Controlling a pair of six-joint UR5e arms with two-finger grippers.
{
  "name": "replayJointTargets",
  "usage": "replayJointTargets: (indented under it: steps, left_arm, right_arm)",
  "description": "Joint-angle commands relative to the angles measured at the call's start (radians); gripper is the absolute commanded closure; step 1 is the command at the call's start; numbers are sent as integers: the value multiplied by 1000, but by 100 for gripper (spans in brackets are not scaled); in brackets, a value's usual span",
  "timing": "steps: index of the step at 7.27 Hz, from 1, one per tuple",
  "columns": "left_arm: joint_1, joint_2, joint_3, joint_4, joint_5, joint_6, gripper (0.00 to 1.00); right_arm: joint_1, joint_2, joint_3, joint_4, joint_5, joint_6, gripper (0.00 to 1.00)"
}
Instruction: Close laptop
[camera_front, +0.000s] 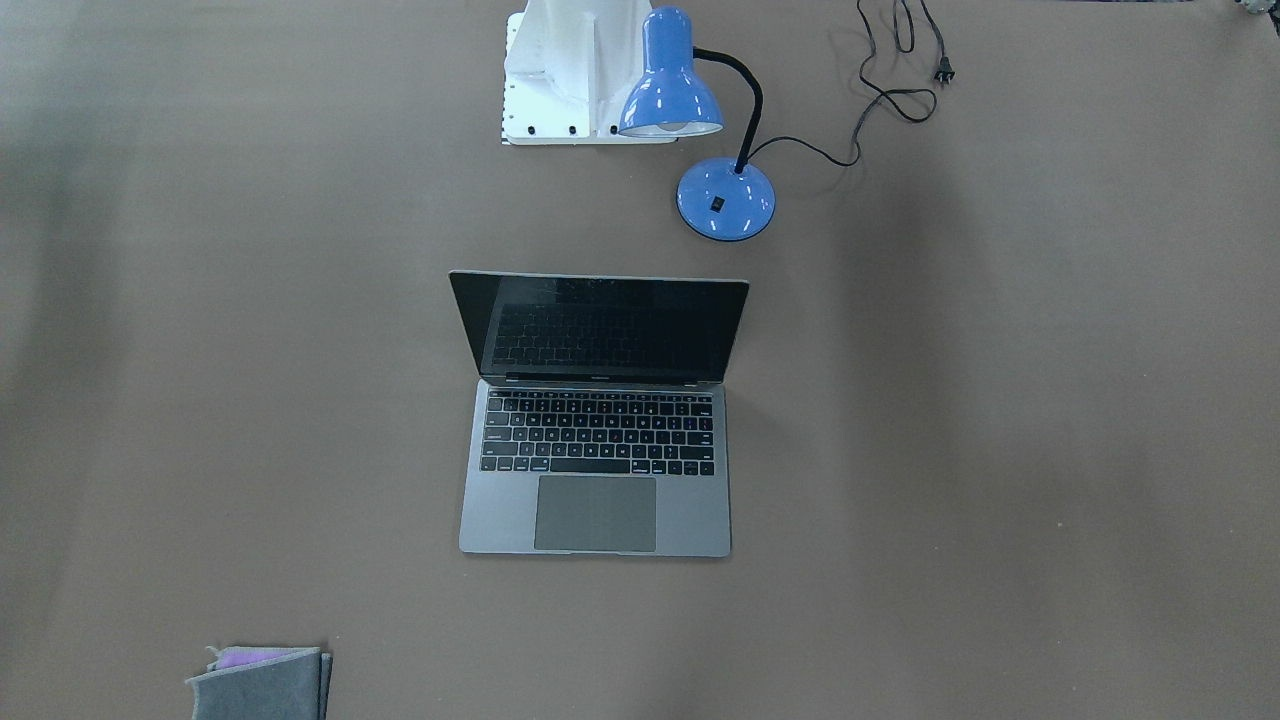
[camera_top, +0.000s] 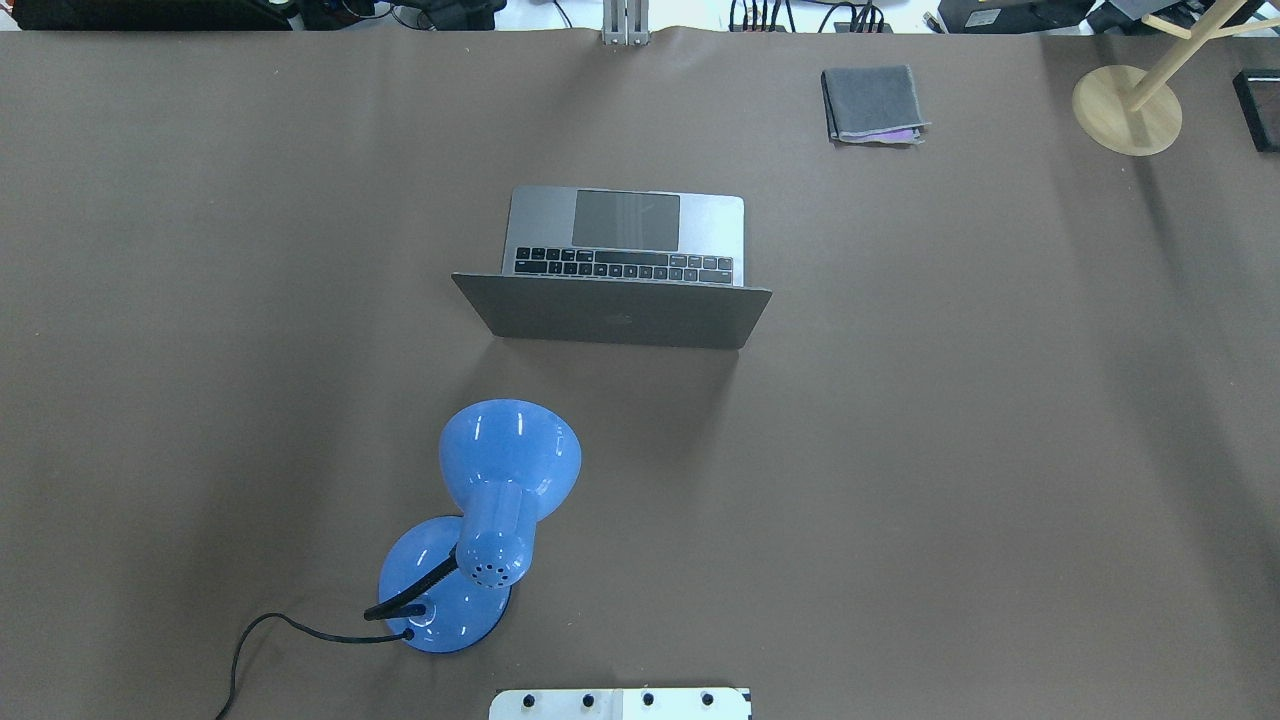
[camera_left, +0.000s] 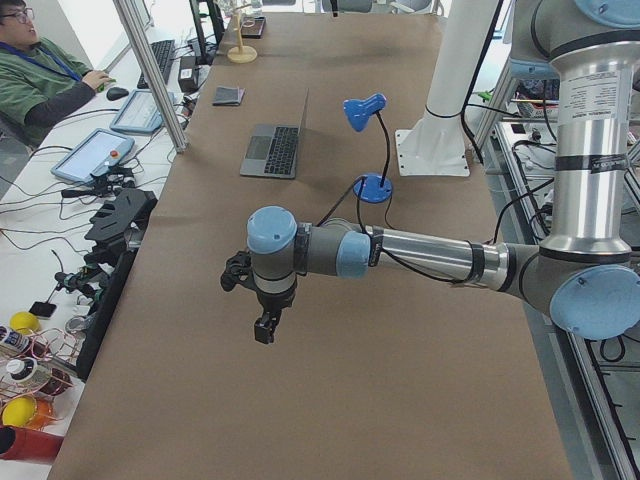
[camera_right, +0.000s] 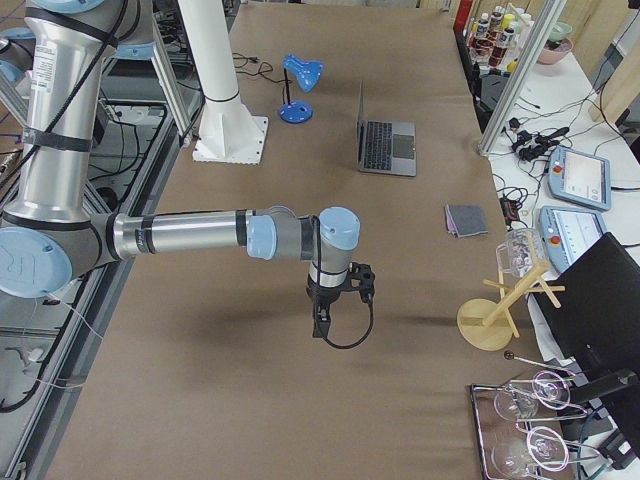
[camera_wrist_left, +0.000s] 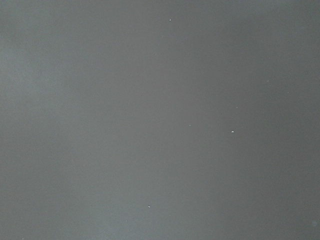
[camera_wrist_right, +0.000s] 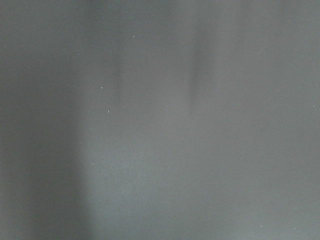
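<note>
The space-grey laptop stands open in the middle of the brown table, its black screen upright and its keys and trackpad facing the operators' side. In the overhead view its lid back faces me. It also shows in the exterior left view and the exterior right view. My left gripper hangs over bare table far from the laptop. My right gripper also hangs over bare table, far from it. They show only in the side views, so I cannot tell whether they are open or shut.
A blue desk lamp stands between the robot base and the laptop, its cord trailing off. A folded grey cloth lies beyond the laptop. A wooden stand is at the far right corner.
</note>
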Motion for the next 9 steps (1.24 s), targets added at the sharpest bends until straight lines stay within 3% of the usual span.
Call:
replayJointTargets:
  steps: [1, 5, 9]
  left_arm:
    - [0, 2, -1, -2, 0, 0, 1]
    - [1, -3, 0, -2, 0, -3, 1]
    - [0, -51, 2, -9, 0, -11, 1]
  right_arm:
    - [0, 0, 3, 2, 1, 0, 0]
    - [0, 6, 3, 20, 1, -9, 0]
    - [0, 0, -2, 317, -2, 1, 0]
